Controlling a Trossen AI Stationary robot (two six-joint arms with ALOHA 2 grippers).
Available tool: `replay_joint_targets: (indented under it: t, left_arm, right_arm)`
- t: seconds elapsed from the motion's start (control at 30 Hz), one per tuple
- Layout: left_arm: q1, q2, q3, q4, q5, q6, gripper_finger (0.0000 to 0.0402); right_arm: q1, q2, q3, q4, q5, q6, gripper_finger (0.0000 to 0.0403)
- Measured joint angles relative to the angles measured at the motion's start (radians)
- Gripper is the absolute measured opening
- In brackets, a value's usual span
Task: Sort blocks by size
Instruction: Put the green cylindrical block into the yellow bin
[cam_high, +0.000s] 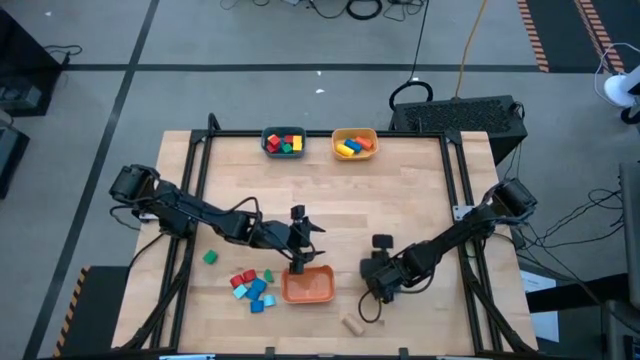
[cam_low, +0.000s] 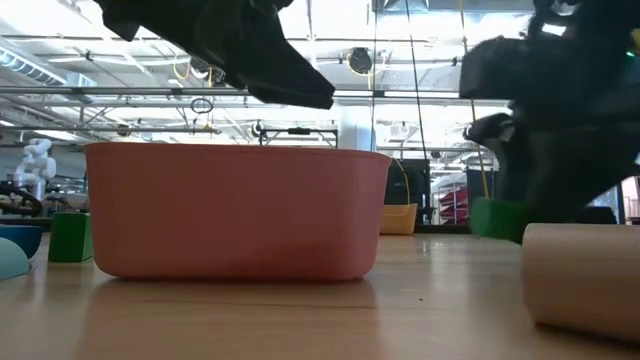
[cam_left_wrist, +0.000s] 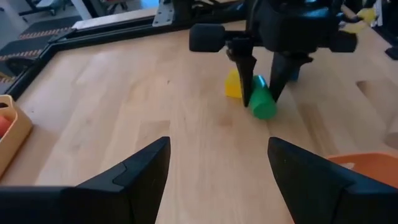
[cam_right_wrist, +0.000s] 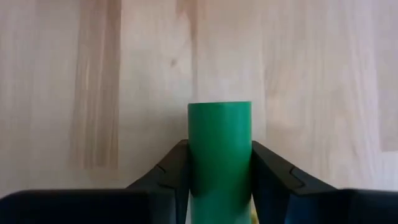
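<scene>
The right claw (cam_right_wrist: 219, 186) is clamped on a green cylinder block (cam_right_wrist: 220, 149), both fingers pressed against its sides, a little in front of the desk's (cam_high: 400, 190) middle, right of centre. The left claw (cam_left_wrist: 217, 168) hangs with its fingers apart, holding nothing, over the orange bowl's (cam_high: 308, 287) back rim. A wooden cylinder (cam_high: 351, 324) lies by the front edge. Red and light blue blocks (cam_high: 251, 287) cluster left of the bowl, a green cube (cam_high: 210, 257) beyond them. Two more bowls of blocks sit at the back edge.
</scene>
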Motion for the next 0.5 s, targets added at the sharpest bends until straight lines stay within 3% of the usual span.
replay_joint_targets:
  t: [0.1, 0.3, 0.5]
  left_arm:
    - [0.000, 0.000, 0.000, 0.002, 0.000, 0.003, 0.0272]
    - [0.000, 0.000, 0.000, 0.004, -0.064, -0.056, 0.0272]
    - [0.005, 0.000, 0.000, 0.008, -0.084, -0.080, 0.0272]
  right_arm:
    - [-0.009, 0.000, 0.000, 0.020, 0.079, 0.000, 0.0108]
    - [-0.011, 0.000, 0.000, 0.048, 0.366, 0.023, 0.0108]
    - [-0.015, 0.000, 0.000, 0.063, 0.489, 0.005, 0.0108]
